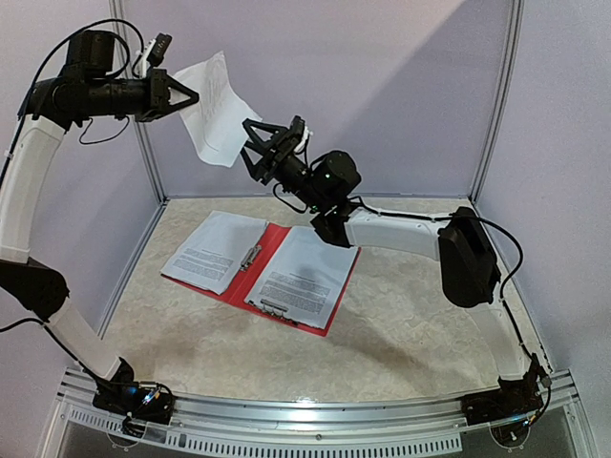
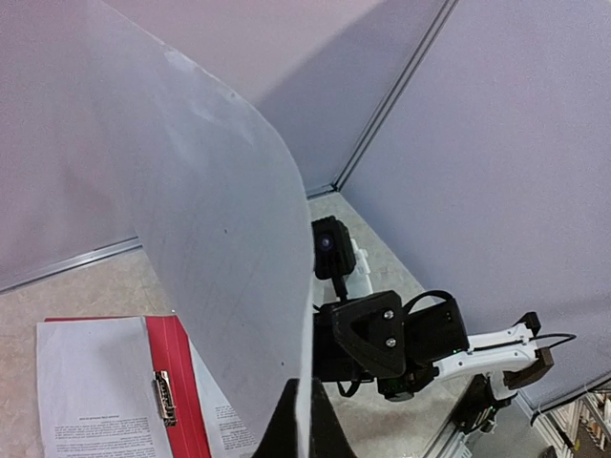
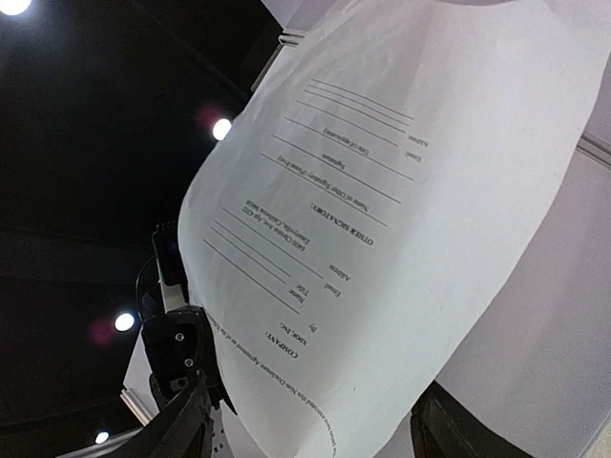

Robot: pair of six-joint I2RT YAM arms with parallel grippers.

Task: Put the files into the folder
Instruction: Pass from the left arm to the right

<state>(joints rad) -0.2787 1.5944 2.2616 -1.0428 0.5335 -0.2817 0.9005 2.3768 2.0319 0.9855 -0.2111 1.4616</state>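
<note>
Up at the far left, high above the surface (image 1: 410,324): left pincer (image 1: 186,95) shut tight on the edge of one loose sheet (image 1: 215,110), dark fingertips (image 2: 286,425) meeting on the paper at the bottom of the wrist view. Held in mid-air, hanging and bowed, blank back turned toward the left wrist camera, printed lines of small black text facing the right one.

Just right of that, at the sheet's lower corner: right pincer (image 1: 256,143) pointing up and left, jaws spread wide, one finger (image 3: 181,429) on either side of the paper's bottom edge – cannot tell whether either pad touches it.

Lower down, flat on the surface and lying at a slant: red folder (image 1: 272,240) spread open like a book. On its left half, a white printed page (image 1: 212,250); along the spine, a small silver clip (image 1: 253,256); on its right half, another of the files (image 1: 304,277), with a second clip (image 1: 274,307) at its near edge.
</note>
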